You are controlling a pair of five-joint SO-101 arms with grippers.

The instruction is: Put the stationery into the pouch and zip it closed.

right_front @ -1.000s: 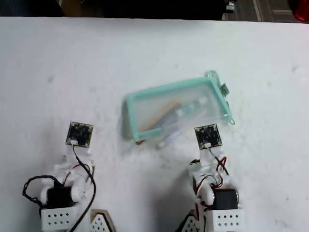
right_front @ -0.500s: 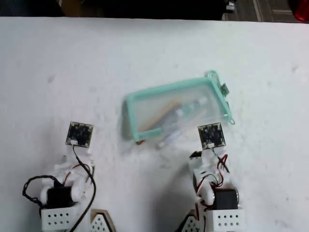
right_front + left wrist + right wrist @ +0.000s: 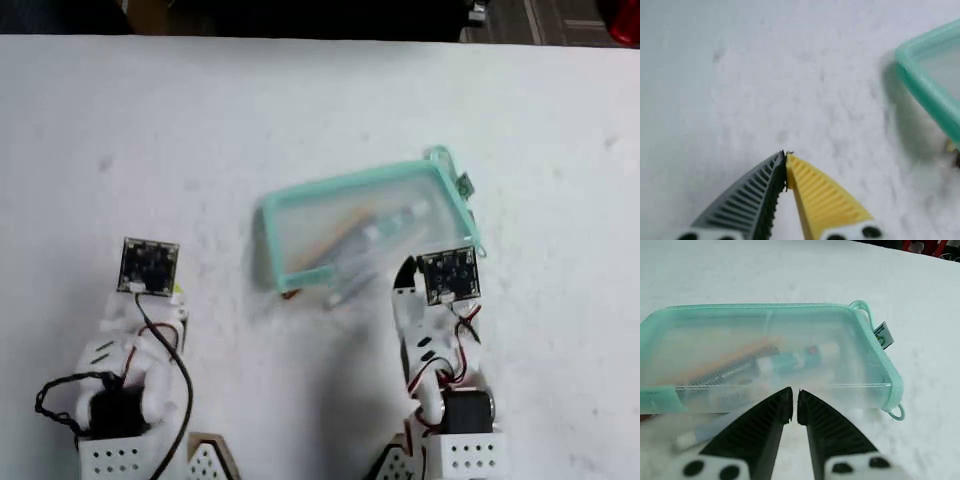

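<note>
**A:** Where is the pouch lying?

**B:** The mint-edged pouch [image 3: 365,225] is lying flat near the middle of the white counter [image 3: 200,130], clear side facing up, just ahead of the right arm.

**A:** And what is it holding?

**B:** Several pens [image 3: 785,362] are showing through the clear side, lying lengthwise inside. One pale pen [image 3: 700,434] is poking out along the near edge.

**A:** What is the right pincer doing?

**B:** The right pincer [image 3: 794,395] is hovering just before that near edge. Its jaws are pressing almost together and gripping nothing.

**A:** And the left?

**B:** The left pincer [image 3: 785,155] is sitting over bare counter with its tips touching, carrying nothing. It is staying apart from the pouch's corner.
</note>
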